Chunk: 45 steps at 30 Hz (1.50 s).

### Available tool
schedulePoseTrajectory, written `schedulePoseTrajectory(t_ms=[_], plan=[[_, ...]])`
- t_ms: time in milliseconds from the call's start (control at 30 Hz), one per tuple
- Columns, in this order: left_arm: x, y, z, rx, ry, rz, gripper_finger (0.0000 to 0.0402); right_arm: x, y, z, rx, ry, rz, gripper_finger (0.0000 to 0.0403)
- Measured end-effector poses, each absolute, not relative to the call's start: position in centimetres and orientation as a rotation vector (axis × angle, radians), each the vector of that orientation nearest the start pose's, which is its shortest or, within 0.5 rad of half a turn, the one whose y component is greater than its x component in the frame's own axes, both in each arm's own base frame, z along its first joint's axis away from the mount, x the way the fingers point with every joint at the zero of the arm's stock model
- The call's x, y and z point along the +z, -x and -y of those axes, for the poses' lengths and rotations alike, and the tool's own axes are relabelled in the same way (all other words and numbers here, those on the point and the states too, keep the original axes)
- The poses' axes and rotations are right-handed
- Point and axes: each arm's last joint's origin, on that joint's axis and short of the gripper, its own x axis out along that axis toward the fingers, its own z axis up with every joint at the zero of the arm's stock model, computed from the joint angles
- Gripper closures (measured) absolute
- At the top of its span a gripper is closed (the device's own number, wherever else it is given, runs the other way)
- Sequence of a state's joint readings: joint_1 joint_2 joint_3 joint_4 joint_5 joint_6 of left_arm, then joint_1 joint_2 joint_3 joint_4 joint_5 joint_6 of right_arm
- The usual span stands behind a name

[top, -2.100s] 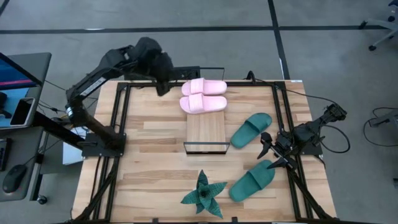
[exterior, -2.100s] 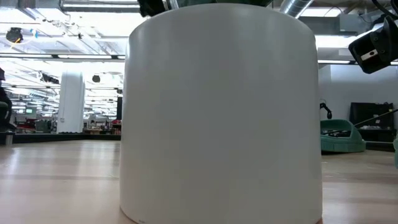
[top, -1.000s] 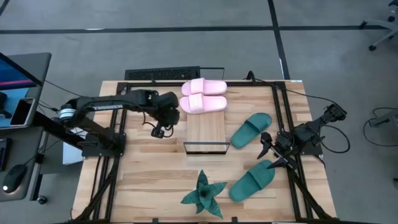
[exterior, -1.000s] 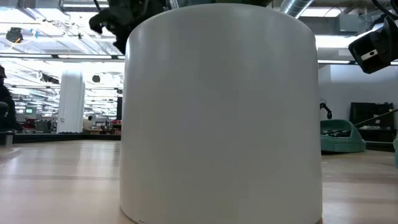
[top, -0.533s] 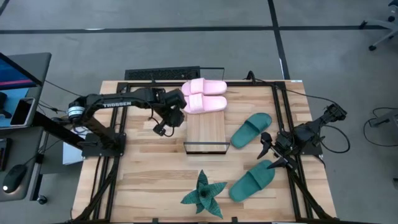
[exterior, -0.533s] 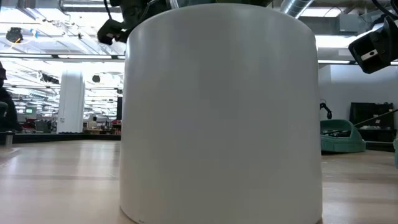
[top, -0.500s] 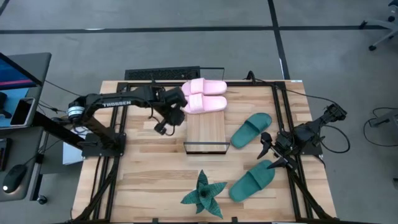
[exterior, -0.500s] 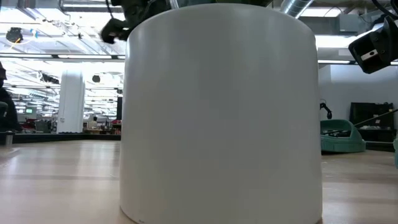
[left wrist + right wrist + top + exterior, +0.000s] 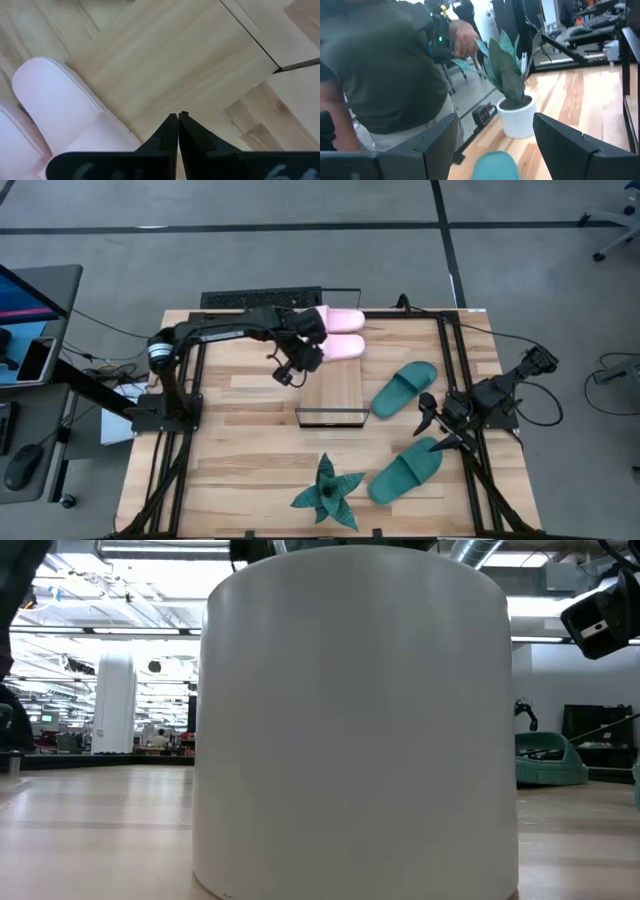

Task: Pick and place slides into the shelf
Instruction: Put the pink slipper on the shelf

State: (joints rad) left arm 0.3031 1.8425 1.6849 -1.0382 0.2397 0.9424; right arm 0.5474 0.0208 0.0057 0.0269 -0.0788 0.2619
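Left hand (image 9: pixel 285 373) pinched closed, empty, above centre beside pink slides (image 9: pixel 338 340) on shelf (image 9: pixel 331 390). Right hand (image 9: pixel 432 430) spread wide near teal slides (image 9: pixel 404 389). Best: left moves over pink slides next.

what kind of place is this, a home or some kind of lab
Most likely a robotics lab or open-plan workshop: two arms on a black-framed wooden table, a long hall with ceiling lights and ducts, and desks with office chairs behind.
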Motion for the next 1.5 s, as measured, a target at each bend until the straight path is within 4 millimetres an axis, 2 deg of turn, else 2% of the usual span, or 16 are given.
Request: schedulePoseTrajectory(t_ms=[233, 500, 833, 1267, 1500], plan=[[28.6, -38.3, -11.3, -0.478, -0.511, -1.059, 0.0401, 16.6, -8.3, -5.3, 0.623, -0.255, -0.074, 0.0149], [27.3, -38.8, -12.0, -0.459, -0.443, -1.094, 0.0401, 16.6, -8.3, -5.3, 0.623, -0.255, -0.074, 0.0149], [24.7, -39.6, -12.8, -0.444, -0.347, -1.161, 0.0401, 16.6, -8.3, -5.3, 0.623, -0.255, -0.075, 0.0149], [24.9, -40.1, -13.3, -0.305, -0.328, -1.158, 0.0401, 16.6, -8.3, -5.3, 0.623, -0.255, -0.074, 0.0149], [24.9, -40.0, -13.1, -0.227, -0.235, -1.188, 0.0401, 16.6, -8.3, -5.3, 0.623, -0.255, -0.074, 0.0149]])
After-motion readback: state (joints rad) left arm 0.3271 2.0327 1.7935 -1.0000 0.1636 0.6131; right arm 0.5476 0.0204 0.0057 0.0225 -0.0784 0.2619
